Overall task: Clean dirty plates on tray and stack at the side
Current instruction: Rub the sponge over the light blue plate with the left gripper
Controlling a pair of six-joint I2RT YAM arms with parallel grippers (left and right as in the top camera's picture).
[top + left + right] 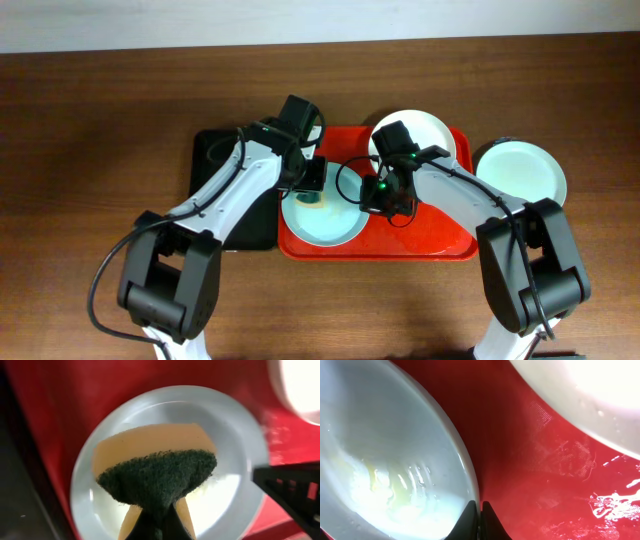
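Plates lie on and beside your red tray [430, 235], the biggest thing on the brown wooden table [100, 150]. It sits at the table's middle with a narrower black tray [215, 160] touching its left edge. A mint-blue plate [325, 225] rests in the red tray's front-left corner, and a white plate [430, 130] sits at its back edge, partly hidden under your right arm. A second mint-blue plate [520, 170] is off the tray, on the bare table just beside its right rim. Both of your arms reach inward and meet over the tray. The left one crosses the black tray, and the right one bends in from the right across the tray's back half, so together they cover much of the nearer plate's back edge. Your left gripper [308, 190] hangs over that plate, clamped on a yellow sponge [150, 455] whose dark green scouring face bulges towards the wrist camera. Whether the sponge touches the plate is not clear. Your right gripper [480, 512] is low on the tray, with its fingers pinched together on the plate's right rim. A wet, pale yellow smear [385, 485] shines in the plate's well, and water droplets [615, 500] glisten on the red plastic near the white plate.
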